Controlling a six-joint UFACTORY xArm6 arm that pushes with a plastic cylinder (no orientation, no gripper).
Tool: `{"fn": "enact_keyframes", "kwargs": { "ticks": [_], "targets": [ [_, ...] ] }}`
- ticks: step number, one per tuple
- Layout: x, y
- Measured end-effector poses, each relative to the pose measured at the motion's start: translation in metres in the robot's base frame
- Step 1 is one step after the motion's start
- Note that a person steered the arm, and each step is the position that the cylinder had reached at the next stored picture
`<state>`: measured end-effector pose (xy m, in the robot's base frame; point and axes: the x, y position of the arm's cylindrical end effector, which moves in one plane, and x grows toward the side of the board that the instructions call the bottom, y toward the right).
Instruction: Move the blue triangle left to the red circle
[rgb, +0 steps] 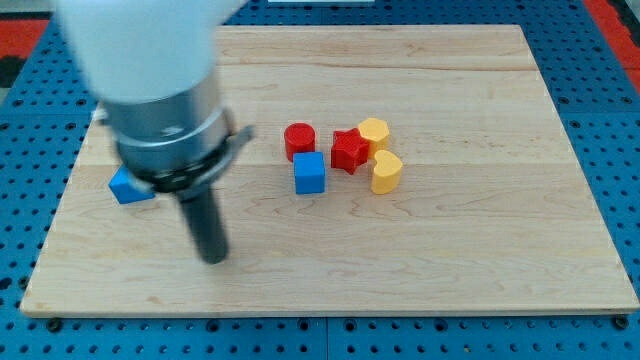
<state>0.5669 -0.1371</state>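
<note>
The blue triangle (127, 187) lies at the view's left on the wooden board, partly hidden behind the arm. The red circle (299, 140) stands near the board's middle, well to the right of the triangle. My tip (213, 257) rests on the board below and to the right of the blue triangle, apart from it, and to the lower left of the red circle.
A blue cube (310, 173) sits just below the red circle. A red star (348, 150) lies right of the circle. A yellow hexagon (374, 133) and a yellow heart-like block (386, 172) lie beside the star. The wooden board (480, 230) rests on a blue pegboard.
</note>
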Motion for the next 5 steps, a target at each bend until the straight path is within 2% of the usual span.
{"fn": "enact_keyframes", "kwargs": {
  "ticks": [1,2,3,4,5],
  "targets": [
    [-0.010,-0.079],
    [-0.058,-0.118],
    [-0.095,-0.119],
    [-0.104,-0.052],
    [-0.087,-0.045]
  ]
}}
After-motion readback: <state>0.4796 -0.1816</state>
